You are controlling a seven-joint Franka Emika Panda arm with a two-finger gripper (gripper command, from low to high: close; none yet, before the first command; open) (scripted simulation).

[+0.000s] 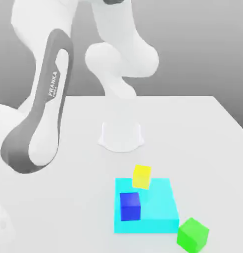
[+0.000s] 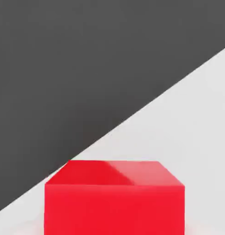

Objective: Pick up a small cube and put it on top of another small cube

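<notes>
A white, smooth worktop (image 1: 202, 128) fills the lower part of the exterior view, with a plain grey backdrop behind it. The white and grey robot arm (image 1: 44, 113) bends across that view's left and top; its upper links are cut off by the frame edge and its hand end passes out of sight at the lower left corner. Its round white base (image 1: 121, 136) stands near the middle of the worktop.

Toward the front of the worktop lies a flat cyan square slab (image 1: 160, 207). A small dark blue cube (image 1: 130, 206) rests on the slab near its edge on the exterior view's left. A small yellow cube (image 1: 142, 176) sits tilted at the slab's far edge. A small green cube (image 1: 193, 234) stands on the worktop, touching or just beside the slab's near corner on the exterior view's right.

In the hand view, a small red cube (image 2: 114, 197) sits very close to the camera on the white surface, its lower part cut off by the frame. The gripper is partly open, about as wide as the red cube; whether it grips the red cube cannot be told.
</notes>
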